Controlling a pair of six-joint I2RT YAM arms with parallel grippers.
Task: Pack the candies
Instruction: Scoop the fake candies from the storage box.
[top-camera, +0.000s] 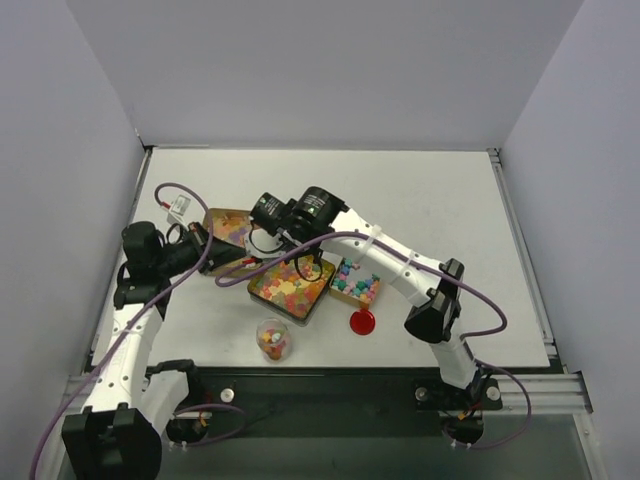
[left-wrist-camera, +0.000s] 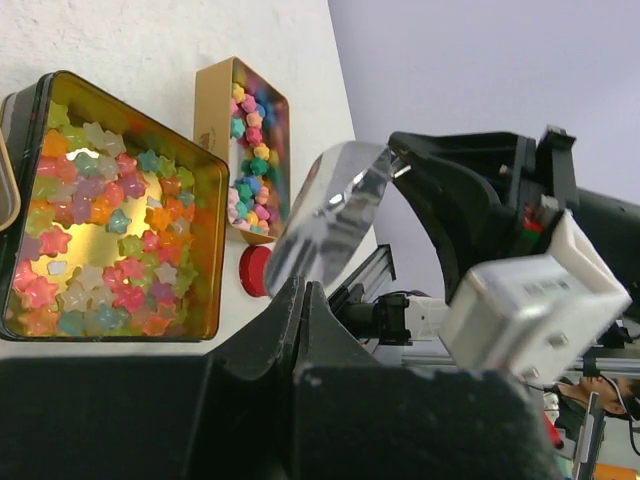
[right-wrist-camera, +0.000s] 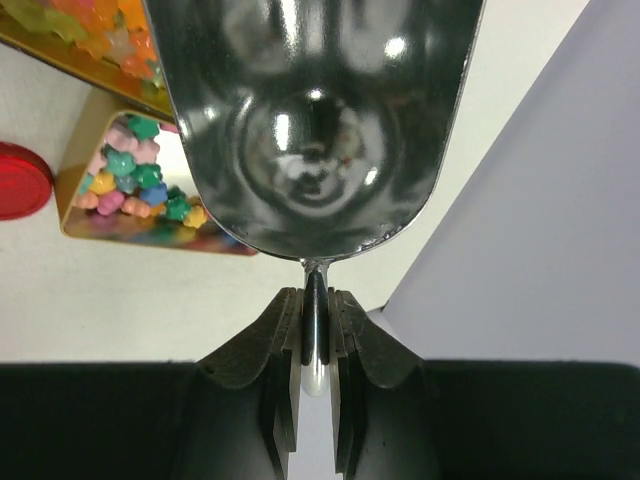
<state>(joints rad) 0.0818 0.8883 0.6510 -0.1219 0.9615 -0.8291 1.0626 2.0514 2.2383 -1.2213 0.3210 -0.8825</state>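
Item: candies (left-wrist-camera: 110, 200), small star-shaped sweets in orange, yellow, pink, red, green and blue, some pastel, some translucent.
Orientation: heaped at every angle, with no shared direction. A star has no long axis of its own.
Location, main lot: large tin (left-wrist-camera: 212, 260) of gold metal, mid-table (top-camera: 450, 200), set cornerwise to the table edges.
Location, second lot: narrow tin (left-wrist-camera: 210, 110) just beside the large one. In the left wrist view its long side runs away from the camera.
Location, other lots: third tin (top-camera: 212, 216) to the left, and a clear cup (top-camera: 283, 345) near the front edge.
Right gripper (right-wrist-camera: 315, 300): fingers clamped on the thin handle of a metal scoop (right-wrist-camera: 315, 130), whose bowl shows bare shiny metal.
Candies relative to the right jaws: beyond and left of the scoop bowl, none between the fingers.
Left gripper (left-wrist-camera: 302, 292): fingertips pressed together, nothing visible between them.
Candies relative to the left jaws: ahead and to the left, apart from the tips.
Nearby: red lid (top-camera: 363, 322) lying flat beside the narrow tin.
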